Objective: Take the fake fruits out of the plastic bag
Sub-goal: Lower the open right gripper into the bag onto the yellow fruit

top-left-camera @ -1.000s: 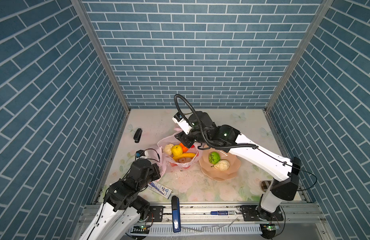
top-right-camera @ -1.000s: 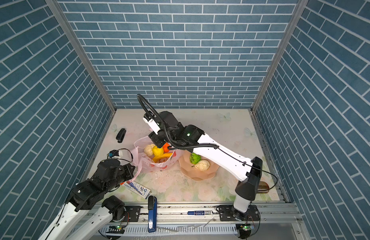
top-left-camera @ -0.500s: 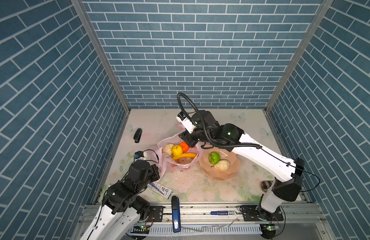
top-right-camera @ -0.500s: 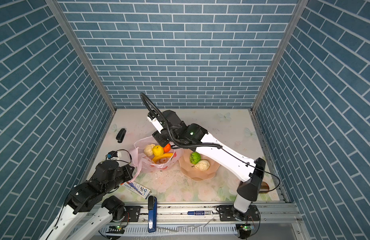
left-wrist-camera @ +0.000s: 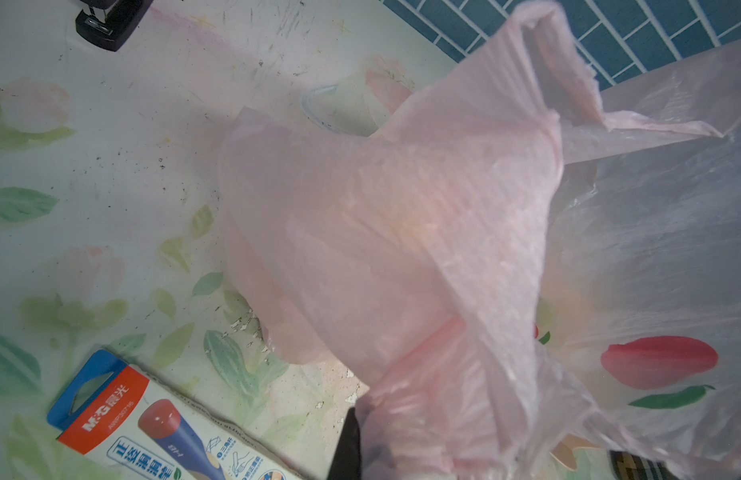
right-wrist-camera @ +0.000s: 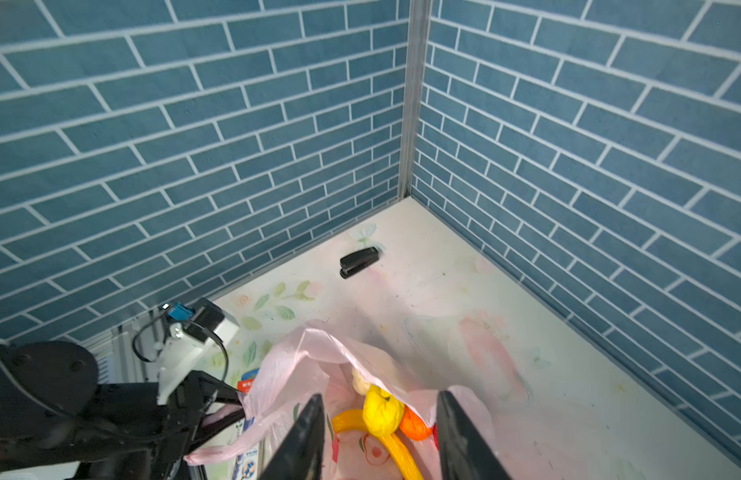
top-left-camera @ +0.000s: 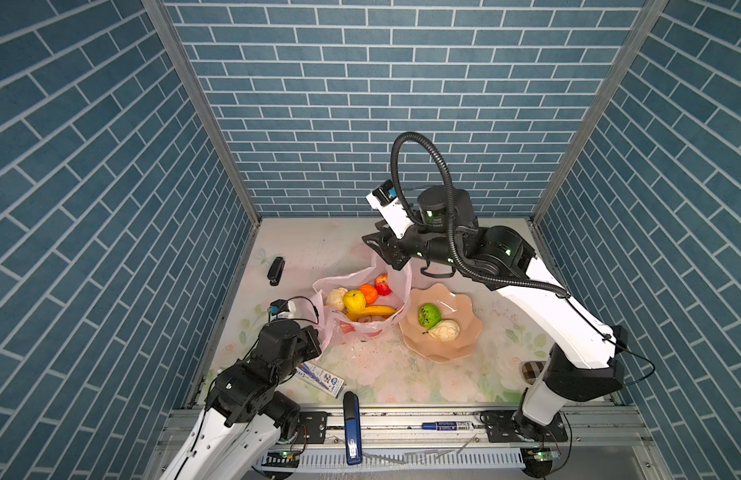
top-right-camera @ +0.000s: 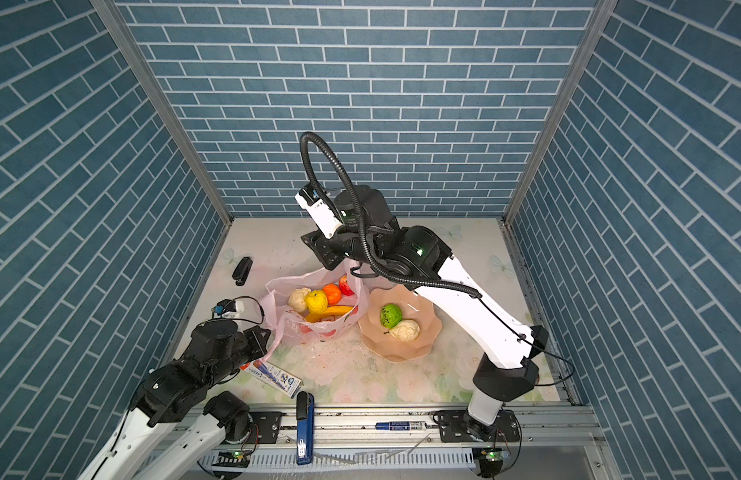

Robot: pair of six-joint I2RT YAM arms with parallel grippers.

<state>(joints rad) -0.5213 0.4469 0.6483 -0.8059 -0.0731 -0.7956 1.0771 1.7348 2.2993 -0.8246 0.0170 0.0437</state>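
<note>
Bag (top-left-camera: 366,328) (top-right-camera: 318,330) of thin, crinkly, translucent pink plastic with red fruit prints, a little toward nine o'clock from centre of floral table (top-left-camera: 464,382): mouth gaping upward, long axis stretched seven to one o'clock, one handle (left-wrist-camera: 402,228) drawn out toward seven. Peach scalloped plate (top-left-camera: 464,301) just beside it at four o'clock. Right gripper (right-wrist-camera: 380,397) over the bag's one o'clock rim, fingers (right-wrist-camera: 314,419) parted, nothing between them; contact with the film impossible to tell. Left gripper (right-wrist-camera: 235,409) at seven o'clock, clenched tight on that pink handle. Inside the bag: yellow curved plastic banana (top-left-camera: 373,311), long axis nine to three, tapered end toward three; round yellow fruit (top-left-camera: 354,301), orange fruit (top-left-camera: 368,293), red apple (top-left-camera: 383,284), cream lumpy fruit (top-left-camera: 336,298), the four clustered along its twelve o'clock side. On the plate: green ball (top-left-camera: 429,314) just beside a second cream fruit (top-left-camera: 443,330).
</note>
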